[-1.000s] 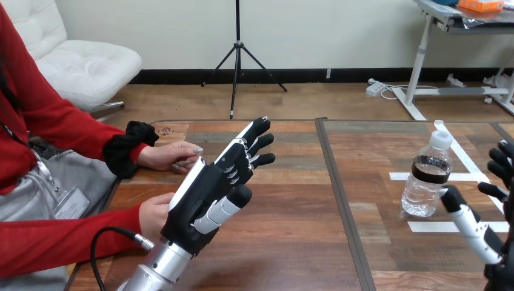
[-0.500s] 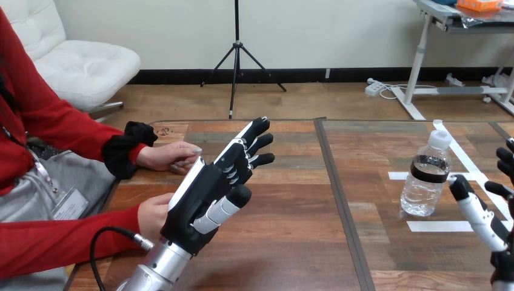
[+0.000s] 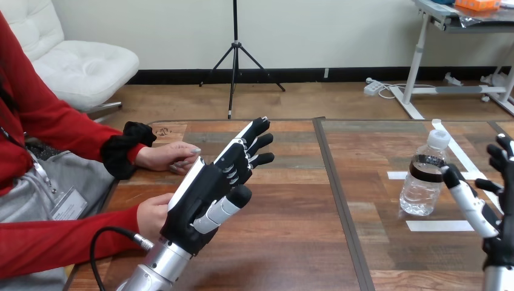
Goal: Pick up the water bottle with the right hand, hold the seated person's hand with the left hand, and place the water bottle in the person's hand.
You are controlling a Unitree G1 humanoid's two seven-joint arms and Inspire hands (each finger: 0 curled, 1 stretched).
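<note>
A clear water bottle [image 3: 425, 174] with a white cap and a dark label stands upright on the right half of the table. My right hand [image 3: 492, 200] is just to its right, open, thumb close to the bottle's side and fingers spread behind; no finger curls round it. My left hand [image 3: 209, 194] is raised over the table's left half, open with fingers straight. The person's nearer hand [image 3: 151, 215] rests at the table's left edge, partly hidden behind my left hand; whether they touch I cannot tell. The person's other hand [image 3: 171, 156] lies on its side on the table farther back.
White tape strips [image 3: 439, 225] mark the table around the bottle. A dark seam [image 3: 339, 200] runs front to back down the middle of the wooden table. A black cable [image 3: 106, 242] loops beside my left forearm.
My right hand has shifted left, bringing its thumb nearer the bottle. The view has drifted slightly. My left hand and the person's hands have stayed put.
</note>
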